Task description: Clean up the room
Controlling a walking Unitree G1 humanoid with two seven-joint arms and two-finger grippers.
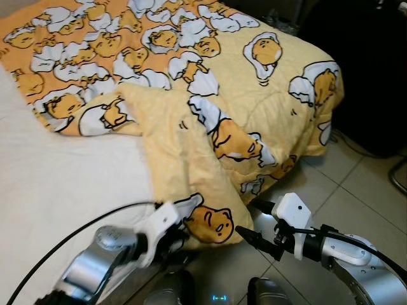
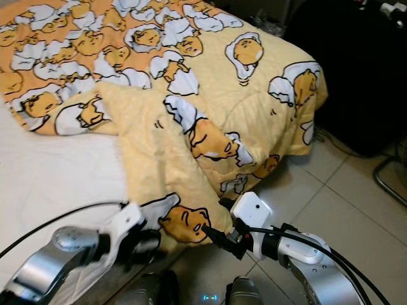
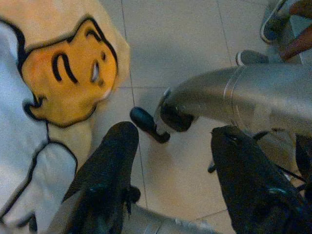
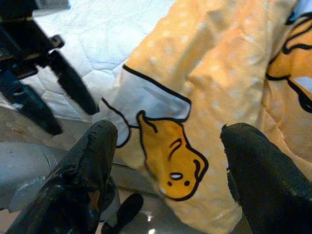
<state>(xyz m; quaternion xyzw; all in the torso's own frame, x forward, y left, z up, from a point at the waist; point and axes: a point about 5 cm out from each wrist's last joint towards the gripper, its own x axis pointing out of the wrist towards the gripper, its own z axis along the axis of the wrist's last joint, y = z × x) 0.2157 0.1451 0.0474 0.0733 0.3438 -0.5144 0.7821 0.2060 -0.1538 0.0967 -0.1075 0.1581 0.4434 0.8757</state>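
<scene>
A yellow quilt printed with cartoon egg figures lies rumpled across the bed's white sheet. One folded corner of the quilt hangs over the bed's edge above the floor. My left gripper is low at that edge, open, with the corner just beside one finger and nothing between the fingers. My right gripper is open too, its tips pointing at the corner from the floor side. In the right wrist view the printed corner sits ahead between the two spread fingers.
Beige tiled floor runs along the bed's right side. A large black object stands at the back right, with a cable and a metal leg near it. A person's shoes are on the tiles close by.
</scene>
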